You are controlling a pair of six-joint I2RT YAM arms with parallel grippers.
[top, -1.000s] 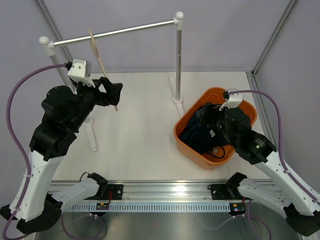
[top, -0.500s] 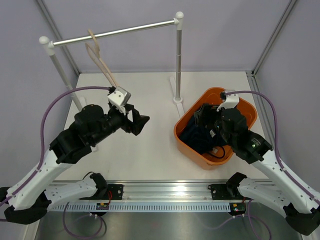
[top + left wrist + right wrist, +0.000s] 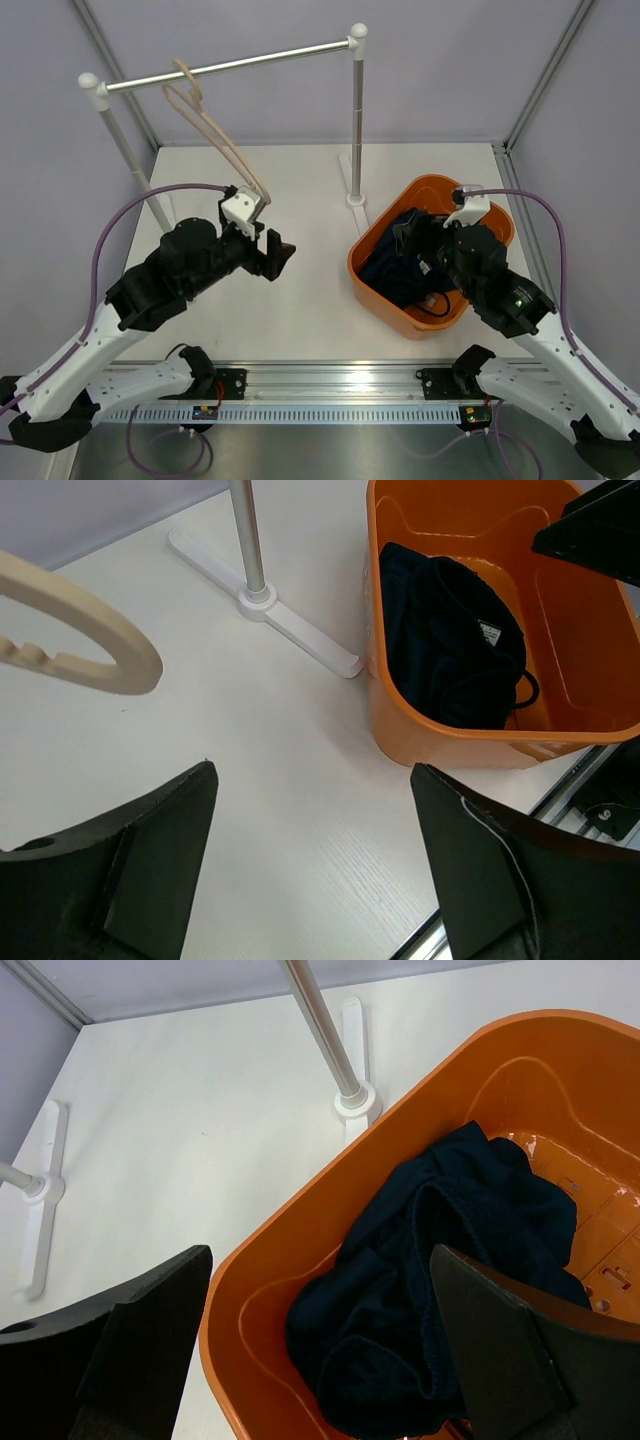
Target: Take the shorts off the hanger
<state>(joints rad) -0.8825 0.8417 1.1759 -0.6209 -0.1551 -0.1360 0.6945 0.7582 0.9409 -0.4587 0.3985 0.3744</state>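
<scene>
The dark navy shorts [image 3: 405, 268] lie crumpled inside the orange tub [image 3: 375, 282], also in the left wrist view [image 3: 450, 640] and the right wrist view [image 3: 440, 1260]. The tan wooden hanger [image 3: 215, 135] hangs bare by its hook from the silver rail [image 3: 230, 66]; one arm end shows in the left wrist view [image 3: 90, 640]. My left gripper [image 3: 280, 255] is open and empty over the table, below the hanger's lower end [image 3: 312, 865]. My right gripper [image 3: 415, 235] is open and empty high above the shorts in the tub [image 3: 320, 1345].
The rail's right post [image 3: 356, 120] and its white foot [image 3: 270, 615] stand between the hanger and the tub. The left post [image 3: 125, 150] stands at the table's left. Grey walls close the back and sides.
My left arm swung down and right, away from the hanger. The hanger now swings free with its arm nearer the camera. The right gripper has barely moved.
</scene>
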